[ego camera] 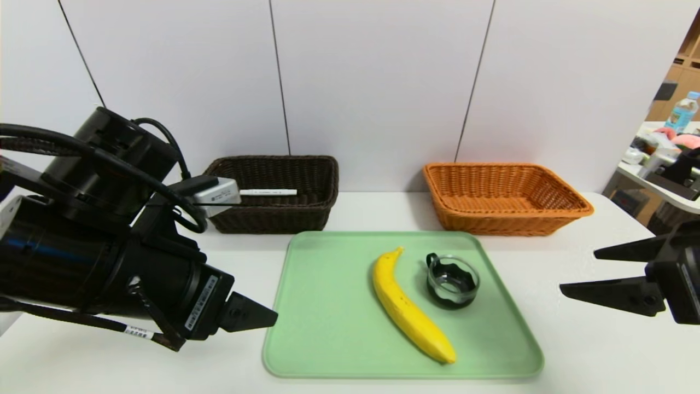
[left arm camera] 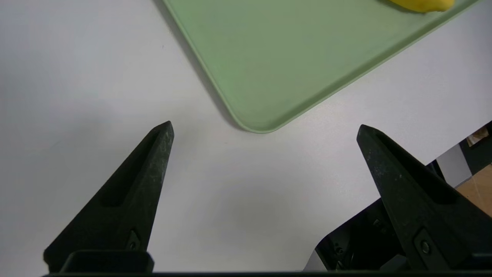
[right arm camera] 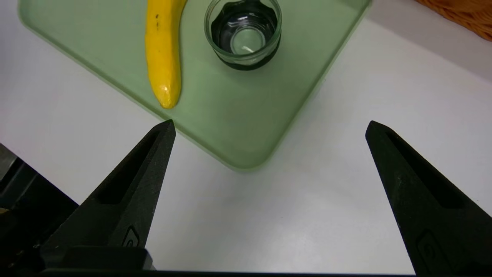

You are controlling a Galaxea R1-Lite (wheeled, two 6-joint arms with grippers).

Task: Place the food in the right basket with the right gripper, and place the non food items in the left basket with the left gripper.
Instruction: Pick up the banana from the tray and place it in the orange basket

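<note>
A yellow banana [ego camera: 411, 309] [right arm camera: 163, 54] lies on the green tray [ego camera: 322, 306] [right arm camera: 238, 127] [left arm camera: 261, 65], beside a small glass cup [ego camera: 452, 280] [right arm camera: 243, 32] with a black base. The dark brown left basket [ego camera: 276, 214] holds a white marker pen [ego camera: 268, 192]. Nothing shows inside the orange right basket [ego camera: 506, 219]. My left gripper [left arm camera: 265, 129] hovers open over the table by the tray's near left corner. Off the tray's right side, my right gripper [ego camera: 579, 271] [right arm camera: 269, 125] is open with nothing between its fingers.
The white table [ego camera: 574, 350] carries the tray in front and both baskets at the back against a white wall. A second table with a bottle [ego camera: 683, 112] and clutter stands at the far right. My left arm's bulk [ego camera: 98, 257] covers the table's left part.
</note>
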